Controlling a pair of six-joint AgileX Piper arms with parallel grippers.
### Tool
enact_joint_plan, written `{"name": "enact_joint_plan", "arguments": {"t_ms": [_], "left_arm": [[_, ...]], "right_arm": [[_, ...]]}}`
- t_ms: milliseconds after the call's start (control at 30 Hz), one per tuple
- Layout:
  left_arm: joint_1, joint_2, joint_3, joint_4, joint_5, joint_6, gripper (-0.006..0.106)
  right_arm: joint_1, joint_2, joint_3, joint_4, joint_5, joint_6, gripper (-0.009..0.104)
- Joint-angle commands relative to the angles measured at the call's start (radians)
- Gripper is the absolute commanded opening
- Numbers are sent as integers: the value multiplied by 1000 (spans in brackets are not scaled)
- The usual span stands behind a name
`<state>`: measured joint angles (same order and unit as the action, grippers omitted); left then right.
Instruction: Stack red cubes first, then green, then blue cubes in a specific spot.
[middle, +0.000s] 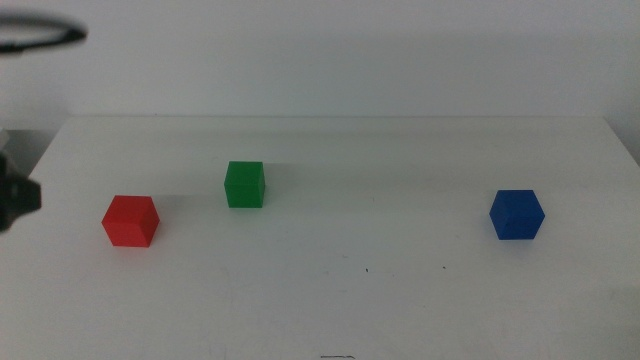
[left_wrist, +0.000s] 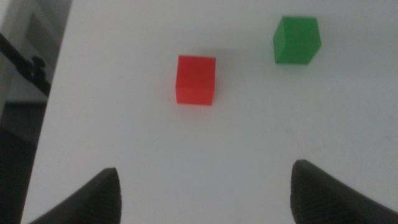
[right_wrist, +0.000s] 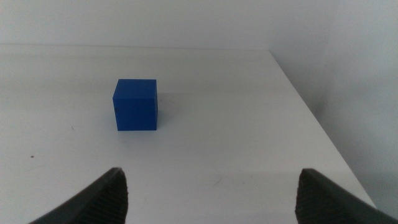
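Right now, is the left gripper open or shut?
Open: the left gripper shows its jaws wide apart, empty, short of the red cube.

On my middle feed I see a plain matte red cube (middle: 131, 221) at centre left, a matte green cube (middle: 245, 185) just up and right of it, and a dark blue cube (middle: 517, 215) at centre right, all unpatterned and sitting on a plain white surface (middle: 350, 290). In my left wrist feed the left end effector (left_wrist: 205, 193) shows two dark jaws at the bottom corners of the frame, spread wide. In my right wrist feed the right end effector (right_wrist: 211, 193) shows the same dark pair, likewise spread.
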<state>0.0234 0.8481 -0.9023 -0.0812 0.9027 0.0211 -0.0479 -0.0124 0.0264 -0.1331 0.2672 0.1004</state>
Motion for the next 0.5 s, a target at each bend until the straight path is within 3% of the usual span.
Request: {"name": "enact_joint_plan", "arguments": {"t_ms": [0, 467], "left_arm": [[-3, 86, -133, -19, 58, -13, 92], [-3, 547, -520, -23, 245, 50, 92]], "right_arm": [[-7, -15, -9, -16, -78, -13, 94], [-7, -15, -9, -16, -78, -13, 94]]}}
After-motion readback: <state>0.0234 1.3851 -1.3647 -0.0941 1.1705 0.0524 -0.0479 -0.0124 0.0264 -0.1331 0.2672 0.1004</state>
